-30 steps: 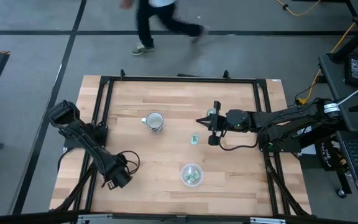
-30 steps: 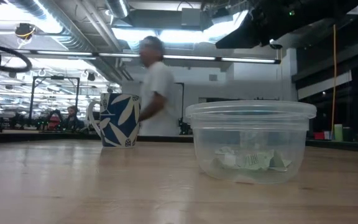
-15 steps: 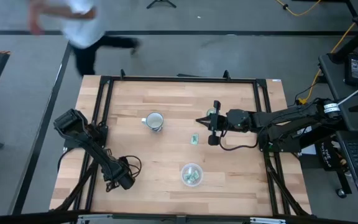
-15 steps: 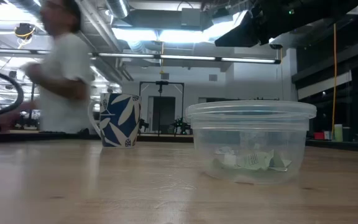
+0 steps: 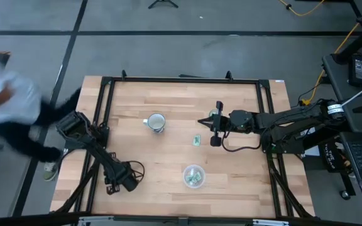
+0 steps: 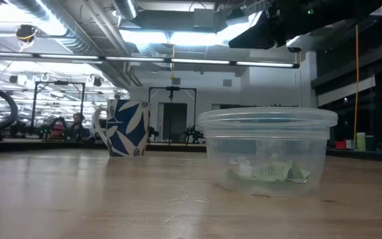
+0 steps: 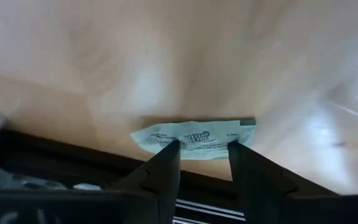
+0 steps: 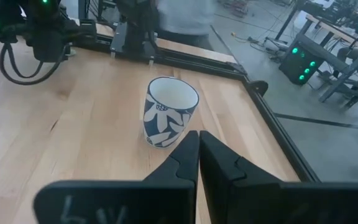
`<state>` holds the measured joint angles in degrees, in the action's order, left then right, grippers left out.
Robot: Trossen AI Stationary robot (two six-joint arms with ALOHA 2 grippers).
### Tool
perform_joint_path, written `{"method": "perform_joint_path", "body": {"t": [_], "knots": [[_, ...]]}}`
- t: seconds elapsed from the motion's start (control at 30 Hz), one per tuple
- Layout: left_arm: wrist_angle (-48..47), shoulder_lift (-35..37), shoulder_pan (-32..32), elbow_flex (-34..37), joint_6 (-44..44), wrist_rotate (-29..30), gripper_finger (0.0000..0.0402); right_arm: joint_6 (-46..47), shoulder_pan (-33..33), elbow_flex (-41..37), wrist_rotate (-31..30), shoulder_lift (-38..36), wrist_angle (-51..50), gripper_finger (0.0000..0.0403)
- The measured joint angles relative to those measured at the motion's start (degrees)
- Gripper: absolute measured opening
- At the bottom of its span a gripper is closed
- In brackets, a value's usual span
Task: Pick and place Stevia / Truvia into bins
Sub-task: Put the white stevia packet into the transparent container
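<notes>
**Sachet between the left fingers at the bench's left rail**

Though the high view shows the left gripper (image 5: 126, 182) only as a dark shape low over the near-left part of the bench (image 5: 168, 100), the left wrist view shows what it is at: a pale green Stevia sachet (image 7: 194, 139) lies flat on the wood by the dark frame rail, and the two fingers (image 7: 163, 168) stand open on either side of it, tips at its edge, not yet pressed together.

From the low view, nearest the camera, stands the clear round container (image 6: 267, 151) with several crumpled sachets (image 6: 265, 170) in its bottom; the high view places it near the bench's front, right of the left gripper. Farther back in the high view, another sachet (image 5: 196, 140) lies loose on the wood mid-bench.

Beyond that, the right gripper (image 5: 213, 130) hangs above the bench, its fingers (image 8: 194, 155) pressed together on nothing. Its wrist view looks at the blue-and-white flowered mug (image 8: 169, 112) standing upright and empty. At the bench's left end, a blurred person (image 5: 8, 119) shows.
</notes>
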<state>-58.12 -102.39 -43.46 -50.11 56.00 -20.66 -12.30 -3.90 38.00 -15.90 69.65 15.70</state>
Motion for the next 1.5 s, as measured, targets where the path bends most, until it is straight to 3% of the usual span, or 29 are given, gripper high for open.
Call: {"method": "perform_joint_path", "body": {"t": [0.43, 0.73, 0.83, 1.17, 1.5], "knots": [[2.24, -0.04, 0.87, -0.07, -1.10, -1.77, 0.0009, 0.00, 0.00, 0.00, 0.00, 0.00, -0.02, 0.0017], [2.43, 0.96, 0.79, 0.00, -1.69, -0.67, 0.0004, 0.00, 0.00, 0.00, 0.02, 0.00, -0.02, 0.0017], [3.27, 3.10, 0.83, -0.04, -1.71, 3.77, 0.0003, -0.02, 0.00, 0.00, 0.02, 0.00, -0.03, 0.0017], [7.81, 14.53, 0.87, 0.02, -1.96, 26.50, 0.0002, -0.11, 0.02, 0.00, 0.00, 0.00, -0.04, 0.0017], [17.85, 20.06, 3.71, 0.00, -17.16, 47.72, 0.0002, -0.34, 0.02, 0.02, 0.00, 0.02, 2.16, 0.0017]]}}
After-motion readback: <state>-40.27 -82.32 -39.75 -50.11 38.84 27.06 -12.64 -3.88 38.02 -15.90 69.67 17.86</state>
